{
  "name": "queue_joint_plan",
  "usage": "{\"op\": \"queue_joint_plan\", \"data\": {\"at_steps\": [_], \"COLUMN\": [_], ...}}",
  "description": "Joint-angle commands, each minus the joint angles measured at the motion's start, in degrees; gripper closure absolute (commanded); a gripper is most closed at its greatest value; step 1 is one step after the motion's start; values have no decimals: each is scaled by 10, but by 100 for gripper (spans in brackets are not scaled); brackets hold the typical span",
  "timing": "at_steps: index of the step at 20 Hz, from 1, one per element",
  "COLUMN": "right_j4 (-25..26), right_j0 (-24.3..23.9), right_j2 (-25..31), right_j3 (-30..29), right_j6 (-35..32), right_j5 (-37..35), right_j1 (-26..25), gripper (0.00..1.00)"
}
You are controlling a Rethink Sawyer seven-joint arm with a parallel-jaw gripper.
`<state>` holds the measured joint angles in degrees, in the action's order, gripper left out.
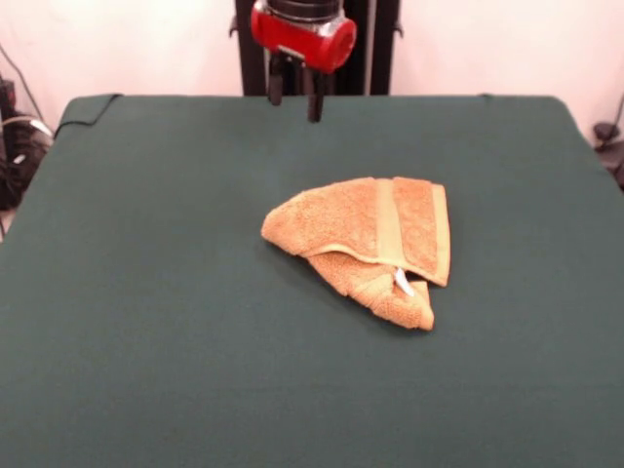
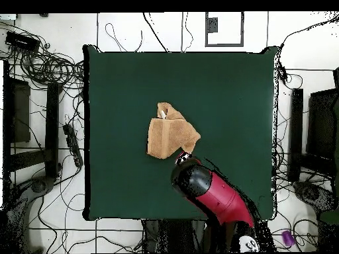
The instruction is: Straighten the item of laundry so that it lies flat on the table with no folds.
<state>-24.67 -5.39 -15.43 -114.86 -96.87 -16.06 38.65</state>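
Note:
The orange-tan towel point(image 1: 366, 234) lies crumpled near the middle of the dark green table point(image 1: 146, 292). It is folded over itself into a rough triangle, with a paler band across the top layer and a small white tag point(image 1: 402, 283) at its near corner. In the overhead view the towel point(image 2: 169, 135) sits a little left of the table's point(image 2: 232, 92) centre. My gripper point(image 1: 295, 97) hangs high above the table's far side, its two dark fingers apart and empty. From overhead the gripper point(image 2: 182, 159) is beside the towel's corner nearest the robot.
The red and black arm point(image 2: 215, 192) reaches in from the robot side of the table. The black pedestal point(image 1: 253, 49) stands behind the far edge. Cables and dark equipment point(image 2: 40, 73) lie on the floor on both sides of the table.

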Motion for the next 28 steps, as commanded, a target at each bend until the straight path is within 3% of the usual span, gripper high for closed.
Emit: {"op": "queue_joint_plan", "data": {"at_steps": [1, 4, 28], "right_j4": [-63, -76, -161], "right_j0": [25, 26, 106], "right_j2": [16, 20, -35], "right_j3": [35, 32, 184], "right_j6": [-207, -227, -426], "right_j5": [-49, -36, -97], "right_j1": [-49, -49, -151], "gripper": [0, 0, 0]}}
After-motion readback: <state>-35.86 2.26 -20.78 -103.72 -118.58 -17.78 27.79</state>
